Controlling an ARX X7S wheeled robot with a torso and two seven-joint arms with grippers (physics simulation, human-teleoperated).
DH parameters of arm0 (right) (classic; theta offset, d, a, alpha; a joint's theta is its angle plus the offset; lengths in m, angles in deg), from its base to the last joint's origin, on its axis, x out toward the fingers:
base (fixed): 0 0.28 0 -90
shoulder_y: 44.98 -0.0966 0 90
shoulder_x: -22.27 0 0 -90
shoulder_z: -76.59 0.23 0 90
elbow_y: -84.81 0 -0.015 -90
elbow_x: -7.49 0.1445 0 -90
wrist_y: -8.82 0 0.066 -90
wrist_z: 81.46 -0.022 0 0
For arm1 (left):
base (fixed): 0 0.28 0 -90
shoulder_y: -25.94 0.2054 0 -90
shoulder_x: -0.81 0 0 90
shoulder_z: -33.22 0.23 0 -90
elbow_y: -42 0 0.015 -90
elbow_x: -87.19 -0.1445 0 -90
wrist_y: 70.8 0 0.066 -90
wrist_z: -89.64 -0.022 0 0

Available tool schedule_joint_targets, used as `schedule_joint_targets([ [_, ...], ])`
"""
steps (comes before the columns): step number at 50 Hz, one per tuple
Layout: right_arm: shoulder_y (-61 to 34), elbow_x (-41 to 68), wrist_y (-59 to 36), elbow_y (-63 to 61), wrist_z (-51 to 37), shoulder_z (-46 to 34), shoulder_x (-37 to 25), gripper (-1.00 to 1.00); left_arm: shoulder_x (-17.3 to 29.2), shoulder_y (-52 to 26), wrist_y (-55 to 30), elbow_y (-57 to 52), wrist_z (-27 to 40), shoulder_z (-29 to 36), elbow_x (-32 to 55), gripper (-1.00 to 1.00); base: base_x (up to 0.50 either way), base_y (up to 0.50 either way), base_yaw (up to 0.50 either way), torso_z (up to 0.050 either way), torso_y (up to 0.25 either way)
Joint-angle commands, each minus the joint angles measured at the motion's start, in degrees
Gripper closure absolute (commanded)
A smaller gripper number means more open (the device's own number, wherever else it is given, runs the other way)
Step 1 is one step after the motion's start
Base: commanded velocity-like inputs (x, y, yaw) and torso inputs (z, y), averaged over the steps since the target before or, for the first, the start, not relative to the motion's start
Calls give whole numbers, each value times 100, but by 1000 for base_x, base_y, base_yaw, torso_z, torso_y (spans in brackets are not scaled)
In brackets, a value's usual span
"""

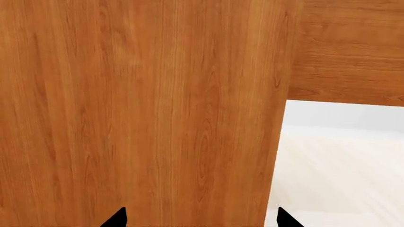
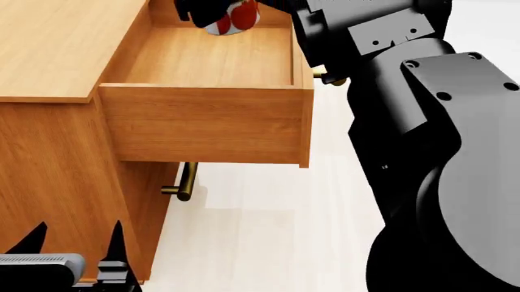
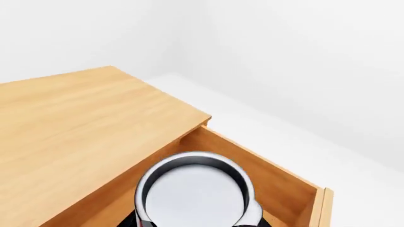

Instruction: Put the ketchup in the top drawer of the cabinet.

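The can of ketchup (image 2: 231, 17) hangs in the right gripper (image 2: 213, 13) above the open top drawer (image 2: 207, 121), at about 12 o'clock in the head view, over the drawer's far side, about midway along. The right claw appears clamped on the can's sides, though its fingers are mostly cut off by the picture's edge. The left gripper (image 2: 77, 240) sits low at 7 o'clock beside the cabinet's flank, its two black tips apart and holding nothing.

The can looks like a small stiff tin: rigid, unlikely to crush, probably light, yet smooth-walled and round, so it could slip or roll if released on its side. A grip across the middle of the label, as it seems to be held, suits it best, and it should go down flat on its base.

The head view alone shows the drawer pulled well out, its bare wooden floor, the lower drawer's brass handle (image 2: 187, 181) beneath, and the bulky right arm (image 2: 439, 152). The right wrist view shows what the head view cannot: the can's silver top (image 3: 192, 194) seen end-on, inside the drawer's opening, with the cabinet top (image 3: 69, 123) alongside. The left wrist view gives only wood grain (image 1: 139, 104) and pale floor (image 1: 341, 175).
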State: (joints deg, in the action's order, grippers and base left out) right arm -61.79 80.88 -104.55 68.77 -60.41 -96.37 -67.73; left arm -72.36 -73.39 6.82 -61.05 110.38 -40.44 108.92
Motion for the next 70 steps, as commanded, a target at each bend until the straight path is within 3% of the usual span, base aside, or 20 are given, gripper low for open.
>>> schedule_joint_targets([
  [1,1,-39,29,-9,211,-193,-1,100,7,-8,11,16,18,29,4,-100,0,0,0,0,0],
  [29,127,416,-131,64,470,-196,-1,100,36,-14,40,56,54,70,42,-100,0,0,0,0,0],
  [70,597,-317,-140,94,488,202,-1,100,79,-24,132,161,97,96,85,-100,0,0,0,0,0],
])
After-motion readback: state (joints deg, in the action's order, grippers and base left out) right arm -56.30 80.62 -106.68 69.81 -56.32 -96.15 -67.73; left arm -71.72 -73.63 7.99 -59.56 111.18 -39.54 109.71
